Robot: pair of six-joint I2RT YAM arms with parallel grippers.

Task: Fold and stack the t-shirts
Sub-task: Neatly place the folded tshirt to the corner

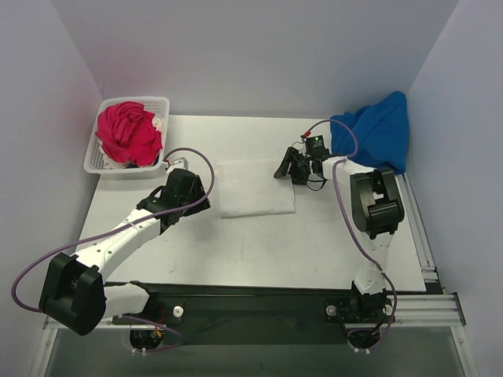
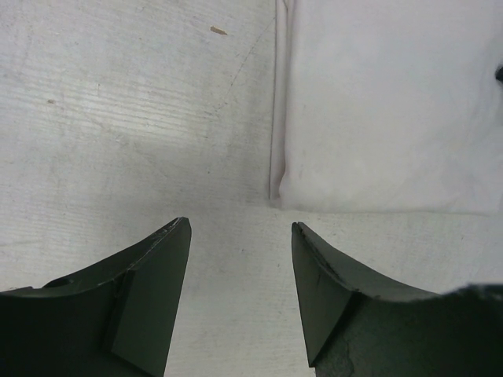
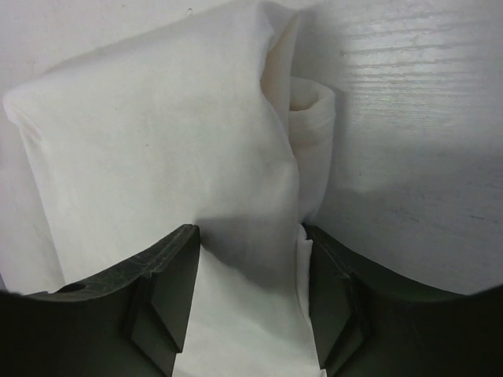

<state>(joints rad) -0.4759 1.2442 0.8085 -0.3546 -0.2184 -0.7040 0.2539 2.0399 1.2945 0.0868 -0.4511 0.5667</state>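
A folded white t-shirt (image 1: 255, 187) lies flat at the table's middle. My right gripper (image 1: 292, 166) is at its right edge. In the right wrist view its jaws stand wide apart, with the white cloth (image 3: 181, 157) bunched up between them and touching both fingers. My left gripper (image 1: 195, 188) is open and empty just left of the shirt. Its view shows the shirt's left edge (image 2: 377, 110) ahead and bare table between the fingers. A bright blue shirt (image 1: 379, 129) is heaped at the back right. A magenta-pink shirt (image 1: 128, 132) fills the basket.
The white lattice basket (image 1: 95, 161) stands at the back left by the left wall. Walls close in the table at the back and on both sides. The right arm's cable (image 1: 338, 188) loops beside the blue heap.
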